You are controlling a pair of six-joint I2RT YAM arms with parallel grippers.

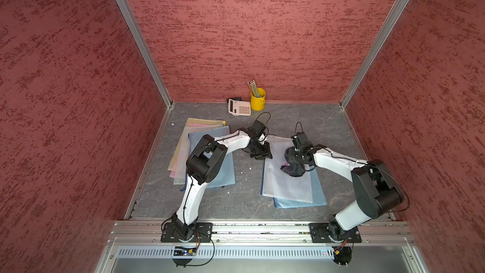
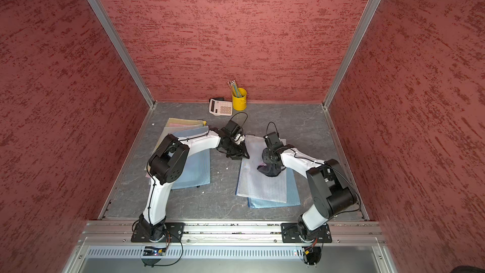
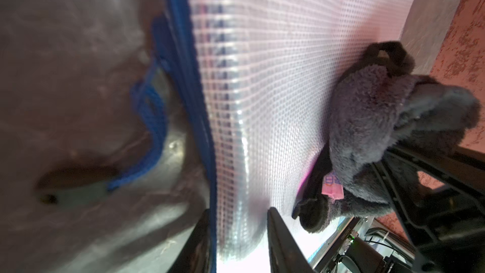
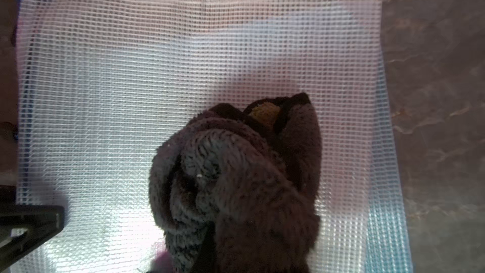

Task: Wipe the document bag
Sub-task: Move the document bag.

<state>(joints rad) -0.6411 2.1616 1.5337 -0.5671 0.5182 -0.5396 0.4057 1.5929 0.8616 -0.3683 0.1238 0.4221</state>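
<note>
Right claw (image 1: 294, 164) first: it is clamped tight on a bunched dark cloth (image 1: 292, 171), and that cloth sits pressed on the document bag (image 1: 286, 182), which lies flat right beneath the claw, spreading out towards the arm's base. From the right wrist the cloth (image 4: 236, 179) fills the foreground with white mesh (image 4: 131, 74) all round it. Over to the left claw (image 1: 265, 154): it is at the bag's edge, the side away from the right claw, and the wrist view shows its jaws partly apart, astride the bag's blue-trimmed rim (image 3: 199, 101). I cannot tell if it pinches. Under the bag, peeking out beside the right claw, is a blue bag (image 1: 318, 193) on the grey desk (image 1: 249, 179).
</note>
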